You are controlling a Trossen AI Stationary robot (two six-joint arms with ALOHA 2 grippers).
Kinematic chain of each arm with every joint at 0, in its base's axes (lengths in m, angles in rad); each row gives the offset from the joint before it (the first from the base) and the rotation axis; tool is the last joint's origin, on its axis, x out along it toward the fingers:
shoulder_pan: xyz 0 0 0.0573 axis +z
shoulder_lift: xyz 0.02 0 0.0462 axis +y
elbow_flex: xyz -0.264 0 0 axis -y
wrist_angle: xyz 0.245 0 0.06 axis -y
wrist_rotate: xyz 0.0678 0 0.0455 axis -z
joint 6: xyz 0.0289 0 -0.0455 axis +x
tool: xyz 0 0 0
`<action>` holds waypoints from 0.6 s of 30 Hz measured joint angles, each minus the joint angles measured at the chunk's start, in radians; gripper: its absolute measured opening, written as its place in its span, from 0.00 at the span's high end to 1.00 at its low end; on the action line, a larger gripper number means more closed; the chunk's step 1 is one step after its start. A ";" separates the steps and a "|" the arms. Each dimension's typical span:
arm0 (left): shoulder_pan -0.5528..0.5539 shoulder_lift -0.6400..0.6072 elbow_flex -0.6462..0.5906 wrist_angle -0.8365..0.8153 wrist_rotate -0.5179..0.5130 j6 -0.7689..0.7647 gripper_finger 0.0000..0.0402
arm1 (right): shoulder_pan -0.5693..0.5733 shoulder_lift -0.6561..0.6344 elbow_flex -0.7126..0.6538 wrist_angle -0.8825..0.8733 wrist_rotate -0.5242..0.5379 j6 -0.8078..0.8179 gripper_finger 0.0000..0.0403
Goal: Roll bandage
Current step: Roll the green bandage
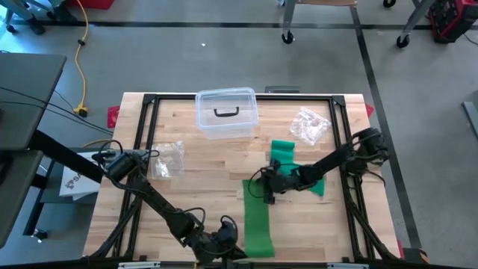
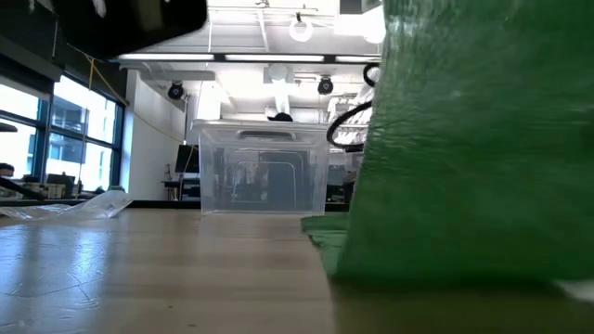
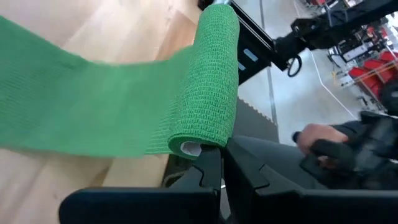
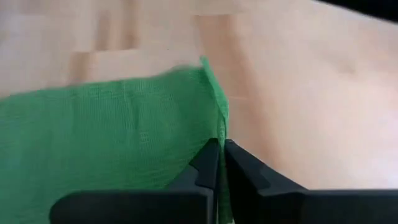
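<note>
Wooden table (image 1: 187,194), green bandage (image 1: 258,220) lengthwise front-to-back, both end effectors clamping it

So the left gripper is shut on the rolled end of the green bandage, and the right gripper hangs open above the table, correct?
Not quite. The right gripper is shut, its fingers pinching the edge of the green bandage, as the right wrist view shows. The left gripper is indeed shut on the rolled end.

the bandage (image 1: 258,224) is bright green with a fine woven mesh texture. the table (image 1: 194,187) is pale wood in light plank stripes with a black frame. the box (image 1: 226,113) is clear plastic.
</note>
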 joint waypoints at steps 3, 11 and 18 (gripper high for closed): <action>0.016 0.003 0.000 -0.005 0.025 -0.006 1.00 | -0.011 -0.125 0.003 -0.022 0.057 -0.045 0.99; 0.065 0.003 0.000 -0.025 0.074 0.004 1.00 | 0.048 -0.513 0.003 -0.044 0.145 -0.162 1.00; 0.112 0.003 0.000 -0.051 0.099 0.031 1.00 | 0.209 -0.667 0.068 -0.071 0.081 -0.274 1.00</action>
